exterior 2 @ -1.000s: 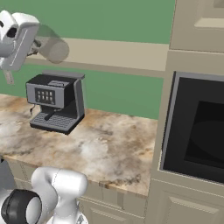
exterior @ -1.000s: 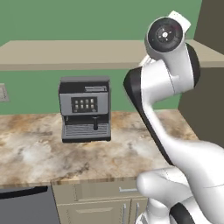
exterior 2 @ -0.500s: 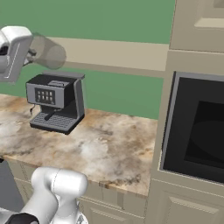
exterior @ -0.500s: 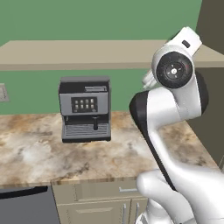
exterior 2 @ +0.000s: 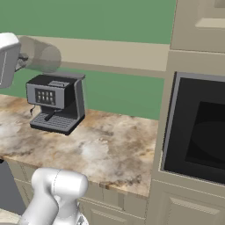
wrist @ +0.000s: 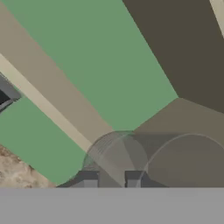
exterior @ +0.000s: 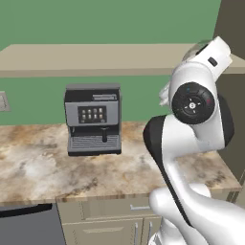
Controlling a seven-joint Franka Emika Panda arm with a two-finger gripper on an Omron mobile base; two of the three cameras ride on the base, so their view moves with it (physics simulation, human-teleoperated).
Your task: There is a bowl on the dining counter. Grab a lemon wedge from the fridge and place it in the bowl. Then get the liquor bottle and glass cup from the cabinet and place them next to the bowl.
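Your end effector point(wrist: 111, 179) is clamped narrow on the glass cup point(wrist: 153, 159), held tipped on its side, high above the marbled tabletop point(exterior 2: 110, 149), near the coffee machine point(exterior 2: 56, 102).

No readable text, brand or number anywhere. Coffee machine point(exterior: 93, 118) on the marbled worktop point(exterior: 57, 165) has a dark front panel with small icon-like squares, too blurry to read.
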